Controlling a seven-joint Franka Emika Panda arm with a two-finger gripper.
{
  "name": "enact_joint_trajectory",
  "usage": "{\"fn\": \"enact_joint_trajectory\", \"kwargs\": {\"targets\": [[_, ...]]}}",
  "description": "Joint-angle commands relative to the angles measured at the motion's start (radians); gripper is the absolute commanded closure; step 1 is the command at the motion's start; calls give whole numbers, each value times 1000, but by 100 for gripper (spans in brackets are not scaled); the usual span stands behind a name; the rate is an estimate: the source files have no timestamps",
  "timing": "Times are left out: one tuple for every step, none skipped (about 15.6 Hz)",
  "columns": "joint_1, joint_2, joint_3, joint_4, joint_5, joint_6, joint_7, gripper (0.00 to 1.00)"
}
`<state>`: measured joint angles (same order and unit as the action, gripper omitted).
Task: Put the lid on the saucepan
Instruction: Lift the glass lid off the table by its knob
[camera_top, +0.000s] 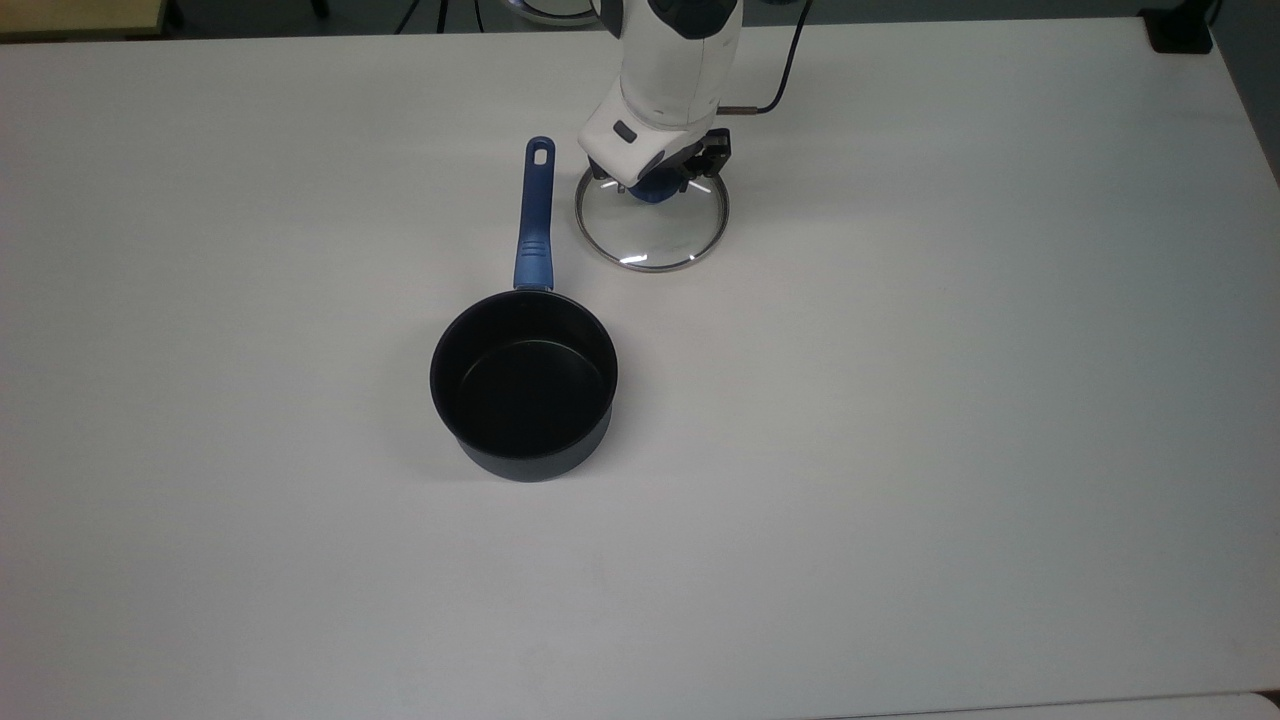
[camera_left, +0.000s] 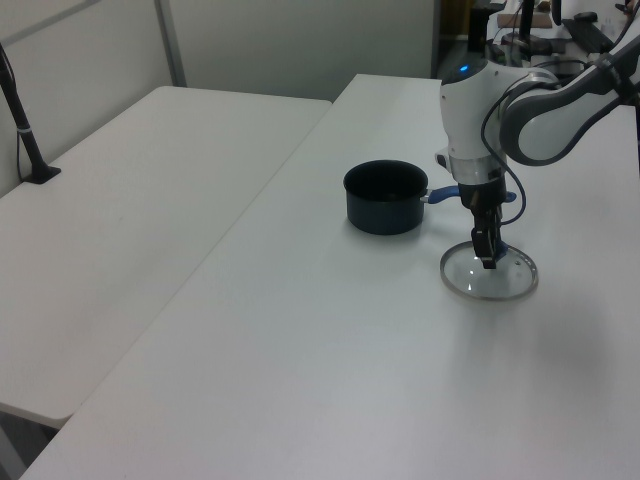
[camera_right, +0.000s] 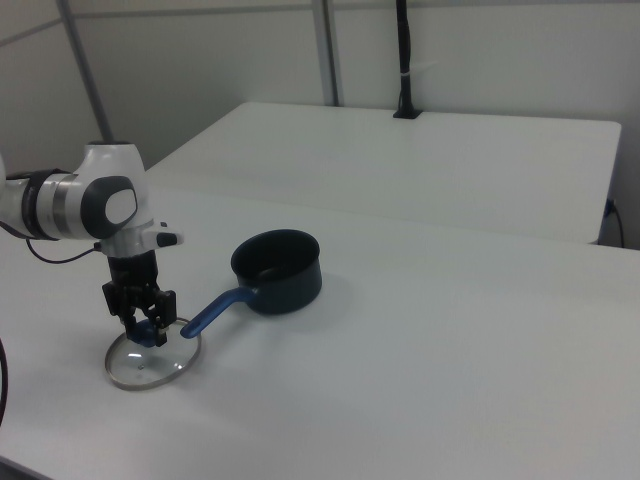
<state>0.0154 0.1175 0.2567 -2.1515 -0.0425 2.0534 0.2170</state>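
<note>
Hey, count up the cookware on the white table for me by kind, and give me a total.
Black saucepans with a blue handle: 1
Clear glass lids with a blue knob: 1
Total: 2

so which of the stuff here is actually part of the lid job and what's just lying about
Part of the job:
- the lid, lying beside the pan's handle
- the saucepan, uncovered
- the gripper, down at the lid's blue knob

Just there:
- the white table
- the second table alongside
- the black post on the second table
</note>
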Motion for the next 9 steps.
{"fn": "enact_joint_trajectory", "kwargs": {"targets": [[-21, -74, -2, 18, -13, -1, 4, 57], [-32, -76, -4, 47, -10, -16, -8, 57], [-38, -73, -8, 73, 2, -27, -36, 57], [-41, -68, -11, 87, 24, -29, -62, 57], [-41, -65, -13, 93, 56, -29, -77, 57], [-43, -64, -13, 94, 93, -26, -82, 57], [-45, -64, -14, 94, 122, -24, -82, 57], [-46, -64, -16, 96, 142, -21, -81, 57], [-54, -62, -19, 108, 157, -21, -79, 57]]}}
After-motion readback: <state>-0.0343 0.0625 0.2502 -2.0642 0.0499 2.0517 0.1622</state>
